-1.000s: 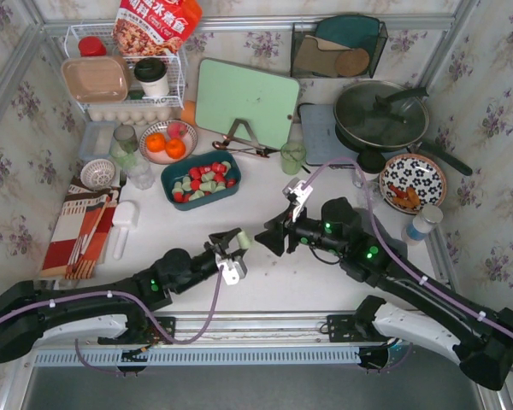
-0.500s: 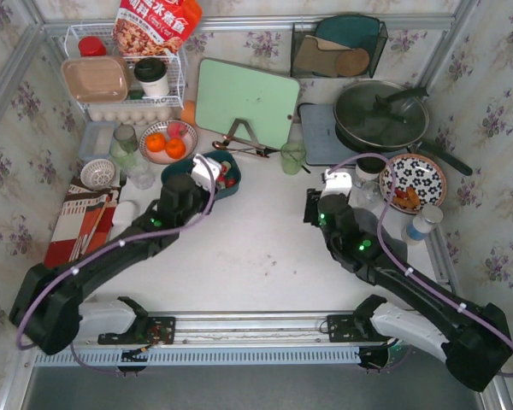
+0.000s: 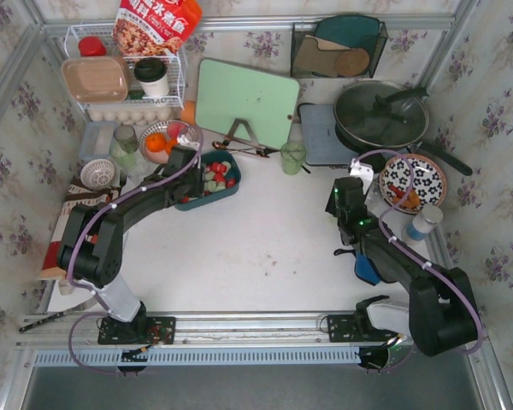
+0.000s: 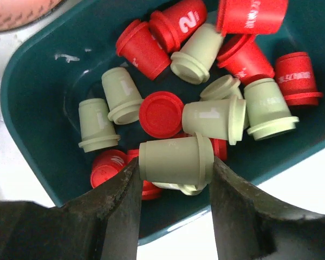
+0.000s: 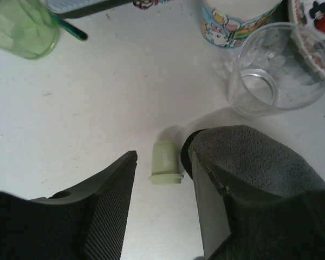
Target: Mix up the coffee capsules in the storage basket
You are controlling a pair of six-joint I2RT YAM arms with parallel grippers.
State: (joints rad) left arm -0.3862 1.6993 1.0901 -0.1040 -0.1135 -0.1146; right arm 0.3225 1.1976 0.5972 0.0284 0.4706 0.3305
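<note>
The storage basket (image 4: 35, 135) is a dark teal tray holding several red and pale green coffee capsules (image 4: 161, 114). My left gripper (image 4: 173, 165) hangs over its near side, shut on one pale green capsule (image 4: 168, 156) held sideways by its ends. In the top view the left gripper (image 3: 191, 166) covers the left part of the basket (image 3: 226, 198). My right gripper (image 5: 160, 153) is open and low over the table on the right, its jaws on either side of a lone pale green capsule (image 5: 166, 162) lying there untouched. The right gripper (image 3: 346, 190) sits near the patterned plate.
Just beyond the right gripper stand a clear glass (image 5: 276, 76), a cartoon mug (image 5: 235, 19) and a green cup (image 5: 21, 27). A patterned plate (image 3: 413, 181), a lidded pan (image 3: 380, 115), a green cutting board (image 3: 244, 101) and a fruit bowl (image 3: 158, 141) ring the work area.
The left arm has swung from the table's front middle up to the basket. The right arm has pulled away from the middle toward the right, beside the glass and plate.
</note>
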